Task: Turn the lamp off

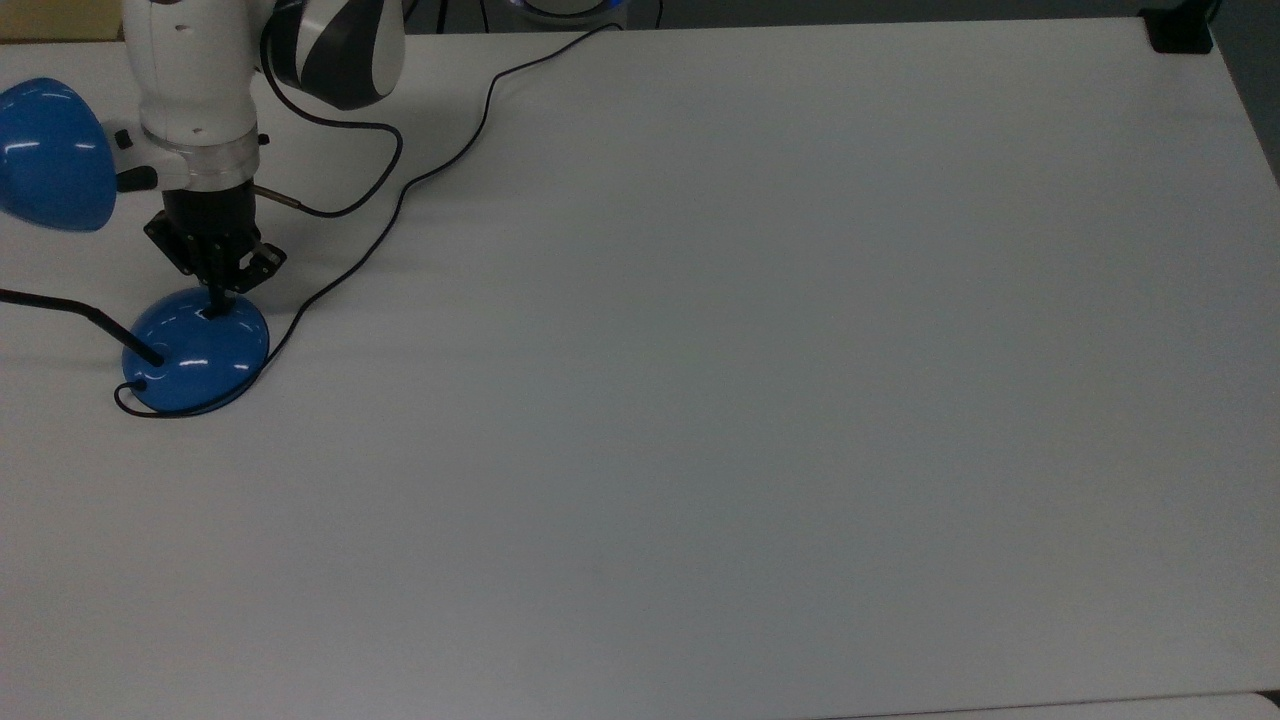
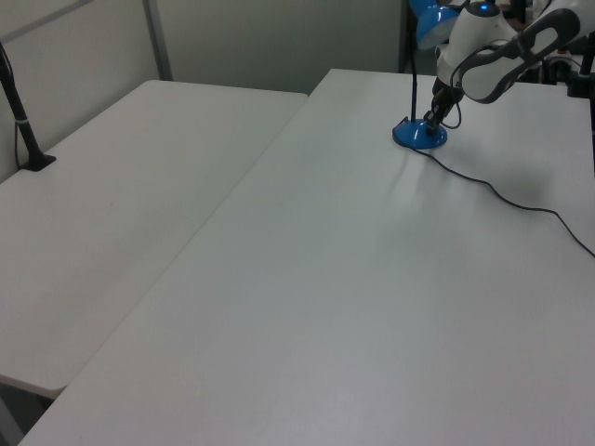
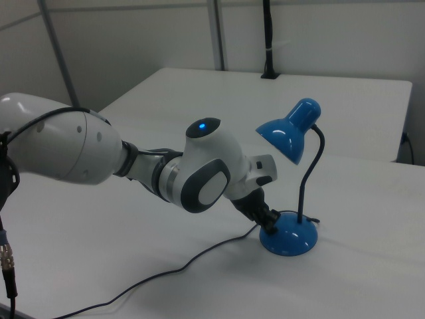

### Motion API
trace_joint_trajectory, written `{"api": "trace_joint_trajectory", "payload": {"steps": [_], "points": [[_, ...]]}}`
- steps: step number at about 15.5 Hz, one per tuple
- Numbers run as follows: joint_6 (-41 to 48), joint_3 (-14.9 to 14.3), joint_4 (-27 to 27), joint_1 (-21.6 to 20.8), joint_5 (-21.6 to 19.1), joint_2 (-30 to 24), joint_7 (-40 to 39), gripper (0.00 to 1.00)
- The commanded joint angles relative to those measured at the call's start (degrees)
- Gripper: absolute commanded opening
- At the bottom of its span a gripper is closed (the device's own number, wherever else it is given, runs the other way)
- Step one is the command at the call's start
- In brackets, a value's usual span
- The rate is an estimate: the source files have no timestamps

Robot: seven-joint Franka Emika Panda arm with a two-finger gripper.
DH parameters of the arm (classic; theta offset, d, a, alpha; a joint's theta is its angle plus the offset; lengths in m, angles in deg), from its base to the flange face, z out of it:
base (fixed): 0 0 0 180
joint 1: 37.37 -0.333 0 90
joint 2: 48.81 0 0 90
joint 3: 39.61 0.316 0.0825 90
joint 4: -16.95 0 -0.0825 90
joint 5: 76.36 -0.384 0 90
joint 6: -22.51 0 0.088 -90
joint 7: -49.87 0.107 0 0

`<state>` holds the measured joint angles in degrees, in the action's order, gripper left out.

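Gripper point(image 1: 217, 303) tips on lamp point(image 1: 196, 352) base switch

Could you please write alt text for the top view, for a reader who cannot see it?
A robot arm's gripper presses its closed tip onto the dome base of a blue desk lamp at the top view's left edge; no light pool shows. Its black cord trails across the white table.

White worktop point(image 1: 760, 400), matte. Second white worktop point(image 2: 112, 186) butts against it on the left view's left. Black post point(image 2: 20, 121) at that one's left edge.
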<state>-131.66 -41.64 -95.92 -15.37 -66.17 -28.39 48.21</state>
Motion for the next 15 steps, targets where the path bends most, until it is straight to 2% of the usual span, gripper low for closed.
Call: {"api": "trace_joint_trajectory", "payload": {"steps": [1, 2, 5, 6, 7, 8, 9, 11, 14, 15], "points": [[-0.3, -0.3, -0.1, 0.1, 0.6, 0.3, 0.3, 0.0], [1.5, -0.3, -0.4, 0.0, 0.6, -0.5, 0.3, 0.0], [15.0, 0.4, 0.3, -0.9, 1.1, -4.6, -1.0, 0.0], [18.7, 0.9, 0.7, -1.3, 1.1, -5.9, -1.9, 0.03], [22.4, 1.9, 1.3, -2.4, 1.1, -7.0, -2.6, 0.1], [26.8, 2.7, 2.4, -3.4, 0.9, -7.8, -2.4, 0.46], [33.6, 3.1, 4.1, -5.4, 0.5, -8.7, -2.1, 0.99], [41.1, 4.0, 6.5, -9.6, 0.4, -10.1, -1.9, 1.0], [49.1, 5.6, 10.3, -11.7, -0.4, -13.9, 0.1, 1.0], [50.3, 5.9, 11.3, -11.9, -2.9, -15.4, 0.4, 1.0]]}}
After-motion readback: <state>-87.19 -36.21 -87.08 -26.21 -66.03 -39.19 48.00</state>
